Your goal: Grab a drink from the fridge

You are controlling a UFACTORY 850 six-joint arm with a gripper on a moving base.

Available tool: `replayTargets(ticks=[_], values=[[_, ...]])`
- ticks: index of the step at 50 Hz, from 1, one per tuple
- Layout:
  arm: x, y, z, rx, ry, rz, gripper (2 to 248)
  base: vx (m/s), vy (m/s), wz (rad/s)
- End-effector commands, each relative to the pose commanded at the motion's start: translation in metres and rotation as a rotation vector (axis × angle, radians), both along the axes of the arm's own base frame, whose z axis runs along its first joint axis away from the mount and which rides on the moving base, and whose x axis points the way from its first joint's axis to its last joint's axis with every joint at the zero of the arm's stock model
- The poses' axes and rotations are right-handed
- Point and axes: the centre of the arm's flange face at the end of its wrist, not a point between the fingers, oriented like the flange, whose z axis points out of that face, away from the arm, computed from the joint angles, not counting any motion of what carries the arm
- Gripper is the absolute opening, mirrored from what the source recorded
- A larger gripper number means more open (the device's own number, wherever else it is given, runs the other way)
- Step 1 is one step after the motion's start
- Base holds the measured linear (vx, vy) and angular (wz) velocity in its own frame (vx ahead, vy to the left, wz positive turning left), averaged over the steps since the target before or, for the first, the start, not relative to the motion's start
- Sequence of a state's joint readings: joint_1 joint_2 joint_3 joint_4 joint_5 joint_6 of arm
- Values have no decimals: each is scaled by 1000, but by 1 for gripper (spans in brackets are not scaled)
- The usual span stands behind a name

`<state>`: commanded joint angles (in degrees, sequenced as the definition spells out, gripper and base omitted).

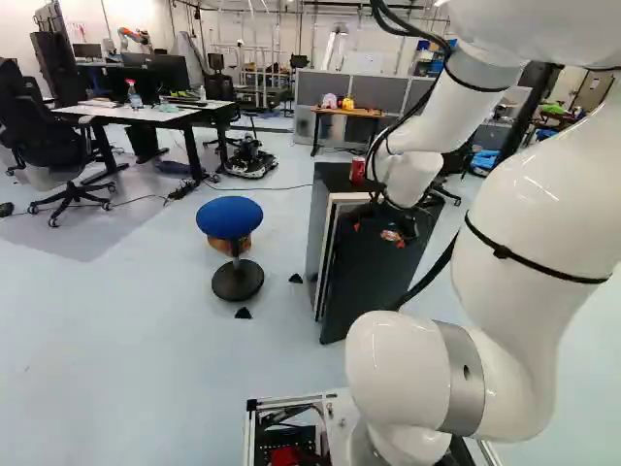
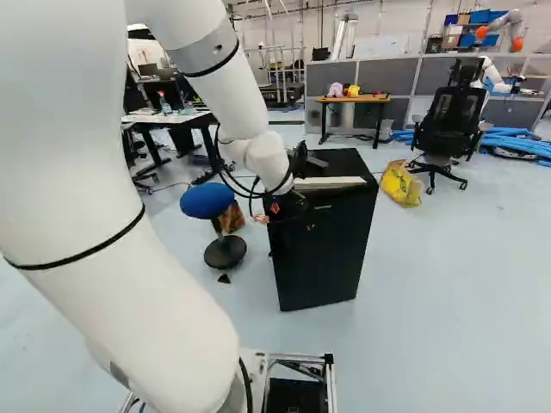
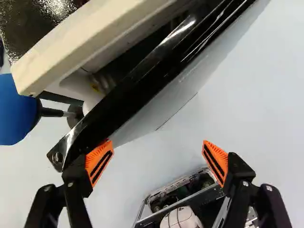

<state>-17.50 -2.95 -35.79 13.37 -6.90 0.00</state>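
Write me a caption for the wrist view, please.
The open end effector, one orange pad by the corner of the ajar fridge door, a blue stool nearby.

- A blue-topped stool (image 2: pixel 207 200) on a round dark base
- A yellow bag (image 2: pixel 401 184) on the floor, near a black office chair (image 2: pixel 451 120) at the right of the right base view
- Blue tubing (image 2: pixel 521 143) beyond that chair
- A wood-topped table (image 2: pixel 372 100) before grey partitions (image 2: pixel 379 76)
- A spray bottle (image 1: pixel 134 95) on a white desk (image 1: pixel 105 112)
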Motion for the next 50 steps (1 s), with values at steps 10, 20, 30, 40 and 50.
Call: replayTargets(ticks=[10, 20, 30, 40, 50], values=[[15, 2, 1, -14, -10, 26, 247, 0, 0, 0], [26, 1, 1, -27, -20, 44, 247, 0, 0, 0], [36, 0, 2, -42, -29, 62, 247, 0, 0, 0], [46, -1, 2, -57, -36, 84, 247, 0, 0, 0], [56, -2, 2, -74, -43, 109, 247, 0, 0, 0]])
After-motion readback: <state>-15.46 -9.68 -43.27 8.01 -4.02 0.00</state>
